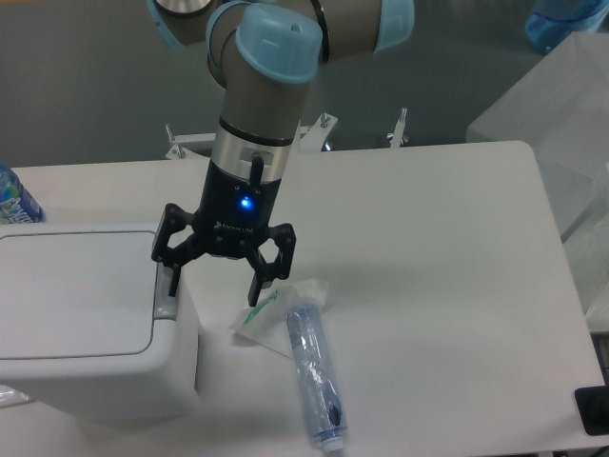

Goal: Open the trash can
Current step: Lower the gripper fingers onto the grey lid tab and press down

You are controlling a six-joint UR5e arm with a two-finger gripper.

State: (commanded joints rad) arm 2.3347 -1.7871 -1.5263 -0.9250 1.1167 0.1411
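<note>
**Gripper over bin's button edge, lid shut**

The gripper has its fingers spread, holding nothing. The trash can sits at the table's left edge, cut off by the frame on the left, lid flat and closed. The grey button strip runs along the bin's right edge, front to back. The left fingertip hangs right over that strip; the right finger is past the bin, over a crumpled plastic wrapper beside a blue tube. Contact can't be judged; no depth cue. Likely next: press straight down.
</note>
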